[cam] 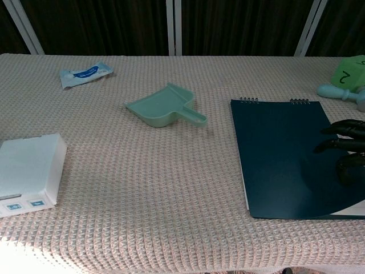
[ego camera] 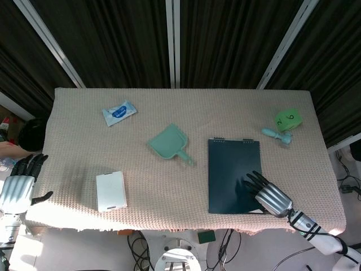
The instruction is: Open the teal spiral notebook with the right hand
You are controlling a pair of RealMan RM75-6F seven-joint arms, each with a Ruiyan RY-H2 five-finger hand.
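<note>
The teal spiral notebook lies flat at the right of the table, with its spiral binding along the far edge. My right hand rests on the notebook's near right corner, dark fingers spread over the cover and pointing toward the table's middle. In the chest view a sliver of white page shows under the cover at that corner. My left hand hangs off the table's left edge with its fingers apart, holding nothing.
A mint green dustpan lies mid-table, left of the notebook. A white box sits near the front left and a wipes packet at the far left. A green cube and a light blue toy lie beyond the notebook.
</note>
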